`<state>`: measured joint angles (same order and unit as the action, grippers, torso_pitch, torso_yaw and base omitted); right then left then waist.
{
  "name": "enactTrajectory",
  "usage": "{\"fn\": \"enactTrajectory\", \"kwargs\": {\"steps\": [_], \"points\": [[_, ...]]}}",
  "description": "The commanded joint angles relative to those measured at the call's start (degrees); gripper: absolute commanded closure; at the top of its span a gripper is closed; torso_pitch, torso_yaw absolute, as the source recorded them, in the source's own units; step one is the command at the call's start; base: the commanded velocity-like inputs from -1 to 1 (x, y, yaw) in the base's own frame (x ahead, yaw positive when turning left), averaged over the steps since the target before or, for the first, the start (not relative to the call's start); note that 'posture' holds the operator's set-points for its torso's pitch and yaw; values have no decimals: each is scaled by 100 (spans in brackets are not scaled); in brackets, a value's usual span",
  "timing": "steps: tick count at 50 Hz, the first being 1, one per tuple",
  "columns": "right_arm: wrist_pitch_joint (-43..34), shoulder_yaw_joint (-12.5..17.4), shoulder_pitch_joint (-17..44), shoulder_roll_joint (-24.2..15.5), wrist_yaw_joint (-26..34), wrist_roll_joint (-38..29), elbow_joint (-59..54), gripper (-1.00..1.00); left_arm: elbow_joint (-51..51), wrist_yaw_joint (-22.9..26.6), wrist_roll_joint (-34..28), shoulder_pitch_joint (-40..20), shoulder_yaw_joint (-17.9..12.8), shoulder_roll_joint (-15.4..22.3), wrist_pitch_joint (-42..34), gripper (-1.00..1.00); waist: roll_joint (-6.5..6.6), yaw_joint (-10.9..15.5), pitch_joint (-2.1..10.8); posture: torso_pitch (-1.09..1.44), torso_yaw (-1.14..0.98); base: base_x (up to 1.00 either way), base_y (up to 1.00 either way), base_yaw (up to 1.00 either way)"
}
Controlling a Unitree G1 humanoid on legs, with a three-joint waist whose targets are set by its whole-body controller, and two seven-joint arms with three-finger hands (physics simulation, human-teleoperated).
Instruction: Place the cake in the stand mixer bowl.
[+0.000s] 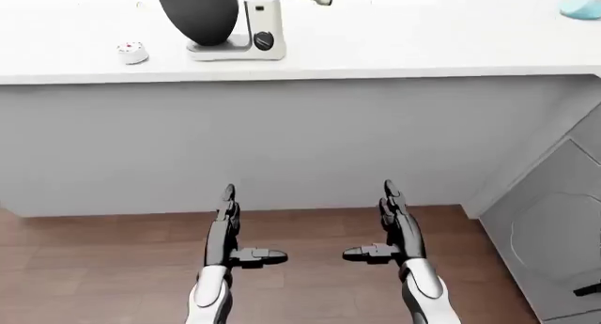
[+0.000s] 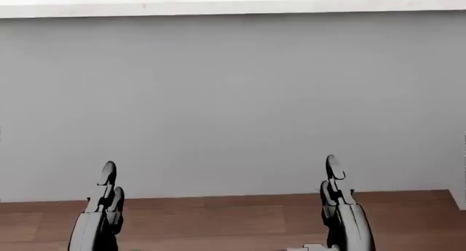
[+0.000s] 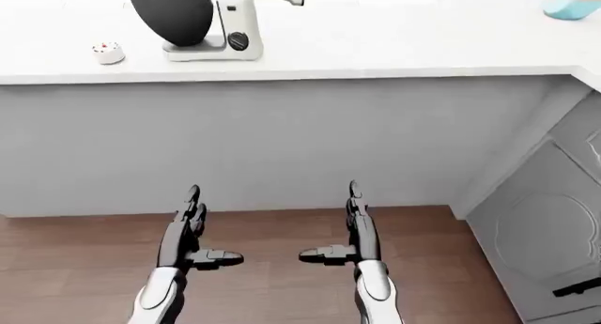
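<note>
Your left hand and right hand both hang low, over the wood floor, well apart from the worktop and below its edge. Fingers of both point straight up the view, thumbs turned inward toward each other. Both are spread open, w/ nothing held and nothing touched.

Landmark: the stand mixer, which stands on the worktop at top of the left-eye view, left of centre. Its dark bowl is on the mixer's left side, touching the base. The cake is a small round white thing w/ a red spot on top, also on the worktop, left of the mixer and just beside the bowl, nearer to the worktop edge than the bowl is. It looks round, so I see no long axis to line up with.

The relation that matters: from your hands the cake lies up and to the left. The left hand is the nearer one, approx. under the bowl; the cake is a little more left than that. I judge the task has not begun, the cake is not yet grasped. The next move probably needs you to come closer to the worktop and raise the left hand above the edge.

At the mixer's far right, a pale blue object at the view's corner; too cut off to name.
</note>
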<state>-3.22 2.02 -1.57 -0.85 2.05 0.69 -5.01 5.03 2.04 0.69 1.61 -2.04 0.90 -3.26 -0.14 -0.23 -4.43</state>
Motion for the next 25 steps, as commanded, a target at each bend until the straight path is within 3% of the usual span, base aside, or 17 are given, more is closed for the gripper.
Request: {"fn": "enactTrajectory", "kwargs": {"steps": [1, 3, 4, 5, 7, 8, 11, 12, 15, 17, 22, 25], "points": [[220, 47, 103, -19, -3, 90, 673, -100, -446, 6, -4, -169, 5, 19, 386, -100, -45, -12, 5, 0, 0, 0, 0, 0], [182, 42, 97, -22, -4, 86, 709, -100, -492, -2, -20, -161, 2, 22, 370, -100, -8, 38, 355, 0, 0, 0, 0, 0], [147, 35, 67, -15, -21, 77, 805, -100, -442, -2, -19, -167, 3, 15, 416, -100, -11, 39, 297, 0, 0, 0, 0, 0], [73, 21, 39, -11, -54, 42, 945, -100, -394, -3, -38, -162, 27, 3, 455, -100, -42, 34, 95, 0, 0, 0, 0, 0], [-42, 32, 10, -19, -56, 40, 1142, -100, -468, -18, -81, -159, 63, -4, 396, -100, -51, 46, 399, 0, 0, 0, 0, 0], [-58, 39, -1, -18, -65, 32, 1189, -100, -521, -21, -82, -166, 60, -1, 352, -100, -50, 50, 429, 0, 0, 0, 0, 0], [-256, 3, -84, -3, -110, -48, 1580, -100, -623, -29, -95, -143, 74, -12, 309, -100, -46, 52, 433, 0, 0, 0, 0, 0], [-257, -7, -98, -1, -111, -70, 1681, -100, -1085, -36, -116, -95, 122, -18, -90, -100, -45, 55, 441, 0, 0, 0, 0, 0], [-322, 16, -93, -7, -130, -104, 1825, -100, -1376, -37, -140, -120, 130, -14, -326, -100, -37, 43, 455, 0, 0, 0, 0, 0], [-599, 74, -105, -37, -99, -80, 2208, -100, -911, -39, -168, -151, 101, -11, 83, -100, -44, 52, 466, 0, 0, 0, 0, 0], [-1150, 153, -150, -82, -106, -264, 3035, -100, -1684, -48, -191, -278, 71, 21, -662, -100, -30, 57, 528, 0, 0, 0, 0, 0], [-1551, 279, -167, -119, -64, -430, 3605, -100, -1650, -31, -194, -260, 60, 18, -528, -100, -45, 64, 516, 0, 0, 0, 0, 0]]}}
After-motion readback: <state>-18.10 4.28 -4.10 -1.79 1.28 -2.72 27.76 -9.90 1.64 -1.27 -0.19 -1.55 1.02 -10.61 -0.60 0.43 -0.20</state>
